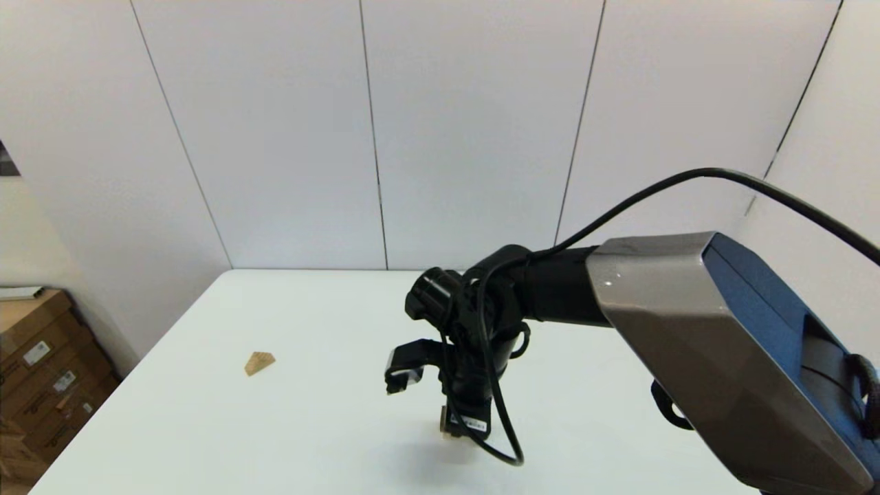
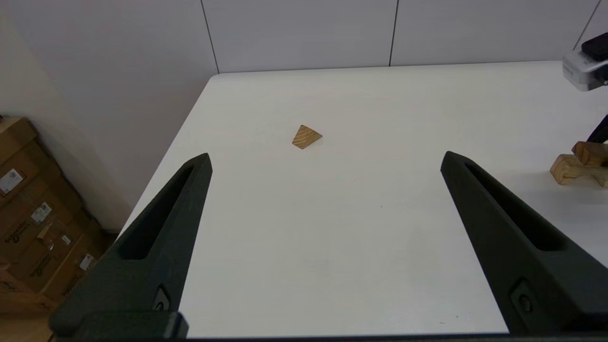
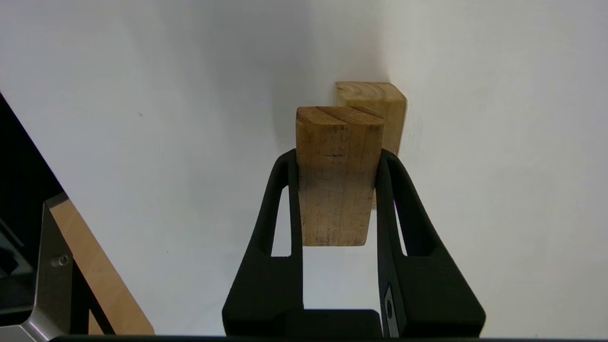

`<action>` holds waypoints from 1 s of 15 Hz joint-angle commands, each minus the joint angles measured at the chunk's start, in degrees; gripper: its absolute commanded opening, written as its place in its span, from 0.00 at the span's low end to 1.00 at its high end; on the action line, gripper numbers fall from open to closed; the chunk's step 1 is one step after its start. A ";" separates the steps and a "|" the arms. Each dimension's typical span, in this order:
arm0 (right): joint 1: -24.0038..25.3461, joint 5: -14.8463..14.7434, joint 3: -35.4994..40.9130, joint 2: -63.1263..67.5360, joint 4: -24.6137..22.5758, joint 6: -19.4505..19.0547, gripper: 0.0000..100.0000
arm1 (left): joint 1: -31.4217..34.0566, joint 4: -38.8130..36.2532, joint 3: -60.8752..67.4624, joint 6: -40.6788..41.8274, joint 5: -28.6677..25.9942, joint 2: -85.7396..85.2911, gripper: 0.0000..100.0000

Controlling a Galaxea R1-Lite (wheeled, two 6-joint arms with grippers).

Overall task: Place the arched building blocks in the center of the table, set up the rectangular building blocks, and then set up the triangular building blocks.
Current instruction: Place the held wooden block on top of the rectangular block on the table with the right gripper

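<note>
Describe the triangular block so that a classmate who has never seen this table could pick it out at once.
Start at the white table and look to its left side, well away from the right gripper working near the middle. There the triangular block lies alone on the bare top. It is the smallest piece, wedge-shaped with striped grain, unlike the oblong block clamped in the right jaws.

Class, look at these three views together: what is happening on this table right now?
The right gripper is shut on the rectangular block and holds it over the arched block at the middle of the white table. The left gripper is open, idle at the robot's left. The triangular block lies alone on the table's left part, untouched.
</note>
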 commanded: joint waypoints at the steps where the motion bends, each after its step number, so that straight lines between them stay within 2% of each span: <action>1: -0.46 -0.03 -0.29 0.88 0.00 -0.33 0.00 | 0.00 0.02 0.00 0.03 0.01 0.09 1.00; 15: -1.69 -0.29 -0.65 1.58 -0.44 -0.94 0.00 | 0.00 0.02 0.00 0.03 0.01 0.09 1.00</action>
